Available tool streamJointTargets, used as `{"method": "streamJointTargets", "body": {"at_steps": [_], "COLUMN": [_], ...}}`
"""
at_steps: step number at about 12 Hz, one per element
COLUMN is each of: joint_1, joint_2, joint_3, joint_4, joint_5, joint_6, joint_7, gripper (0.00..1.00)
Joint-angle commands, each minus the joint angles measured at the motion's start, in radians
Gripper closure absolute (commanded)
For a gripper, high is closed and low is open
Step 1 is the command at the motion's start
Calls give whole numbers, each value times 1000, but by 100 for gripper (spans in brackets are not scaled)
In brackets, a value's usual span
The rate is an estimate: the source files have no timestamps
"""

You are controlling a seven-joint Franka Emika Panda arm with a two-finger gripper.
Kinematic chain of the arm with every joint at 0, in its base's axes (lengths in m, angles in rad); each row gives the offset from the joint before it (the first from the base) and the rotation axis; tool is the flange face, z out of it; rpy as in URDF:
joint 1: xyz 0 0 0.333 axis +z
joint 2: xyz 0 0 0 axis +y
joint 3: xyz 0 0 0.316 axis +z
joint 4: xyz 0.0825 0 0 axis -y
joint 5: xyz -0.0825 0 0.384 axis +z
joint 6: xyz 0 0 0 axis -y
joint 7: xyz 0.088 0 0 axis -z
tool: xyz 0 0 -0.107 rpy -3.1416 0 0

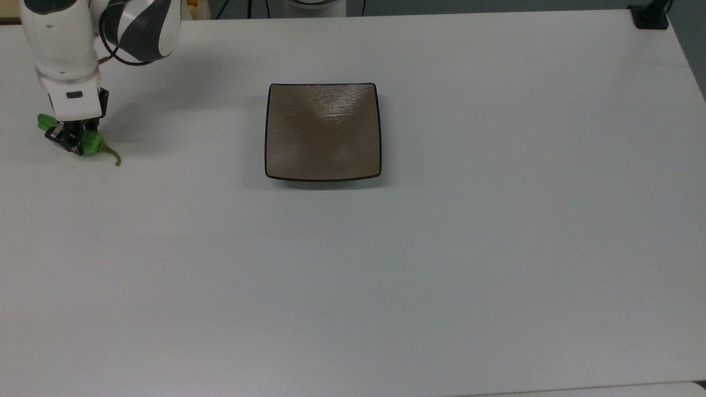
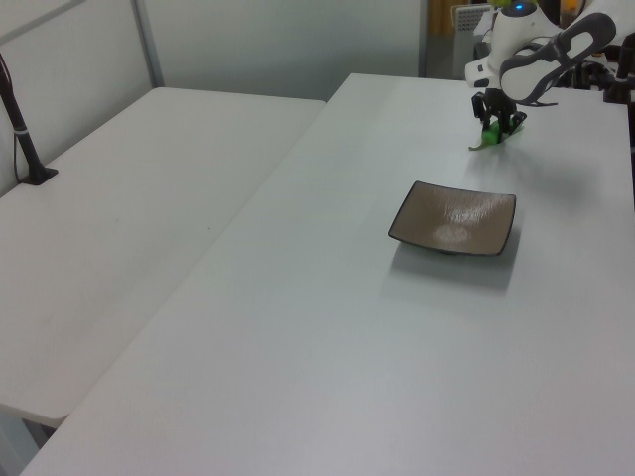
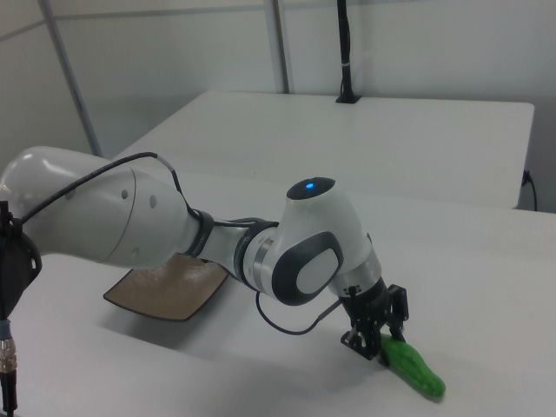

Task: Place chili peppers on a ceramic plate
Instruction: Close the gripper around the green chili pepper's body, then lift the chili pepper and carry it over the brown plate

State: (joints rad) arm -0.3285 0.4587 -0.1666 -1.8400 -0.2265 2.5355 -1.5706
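We saw the gripper (image 1: 73,138) clenched on the chili pepper (image 1: 91,143) at the top view's far left, pepper low on the tabletop (image 1: 441,248), stem toward the ceramic plate (image 1: 322,131), which sat well apart w/ nothing on it.

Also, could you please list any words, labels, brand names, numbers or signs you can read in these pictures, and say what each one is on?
None: no readable text shows on the square glossy brown-grey ceramic plate, the bright green wrinkled chili pepper, the white table or the white robot arm.
The small dark mark on the arm's wrist above the tool carries nothing legible.
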Motion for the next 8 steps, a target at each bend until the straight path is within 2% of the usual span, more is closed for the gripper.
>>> {"method": "streamJointTargets", "body": {"at_steps": [1,6,8], "joint_1": [0,26,55], "joint_2": [-23,-110,-138], "joint_3": [-2,12,24], "joint_4": [-9,-4,1], "joint_5": [-13,2,42], "joint_6": [9,-135,-184], "joint_7": [-5,73,154], "gripper": [75,74,74]}}
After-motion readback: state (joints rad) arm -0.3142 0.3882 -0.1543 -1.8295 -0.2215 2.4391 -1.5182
